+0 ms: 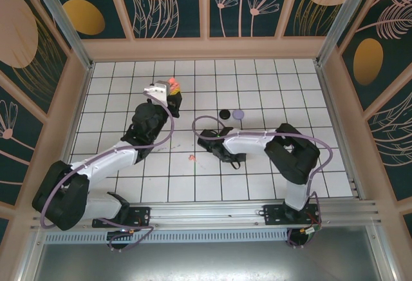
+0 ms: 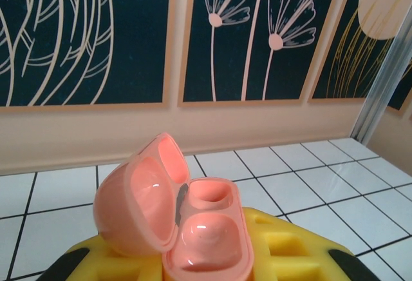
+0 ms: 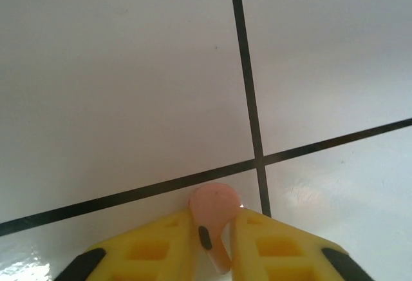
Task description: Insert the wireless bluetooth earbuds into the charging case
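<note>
Step in hand: pickup of one salmon earbud (image 3: 212, 205), low over the white tiled counter (image 1: 290, 87).

Right end effector (image 3: 214, 229): the yellow pads sit loosely on either side of the earbud's stem, and I see a gap. I read this as opening around it. The bud's head pokes out past the tips, just short of a crossing of grout lines.

Left end effector (image 1: 168, 95): clamped on the salmon case (image 2: 193, 223) and holding it up at the far left of the counter. The lid is swung open and both wells are empty.

Next move, as I judge it: close on the stem, lift clear, then carry the bud far and left to the case. Turn it stem-down over one well and seat it. The well is snug, so alignment matters more than speed.

View notes:
- The right wrist view gives the bud between the pads.
- The left wrist view gives the empty wells.
- The top view gives the spacing: my two end effectors are well apart.
- The top view also has a black round piece (image 1: 224, 114) and a lavender round piece (image 1: 239, 113) side by side beyond my right arm.
- It shows a salmon speck (image 1: 191, 158) on a tile to the left of my right wrist. This is most likely the mate of the bud between my right pads.
</note>
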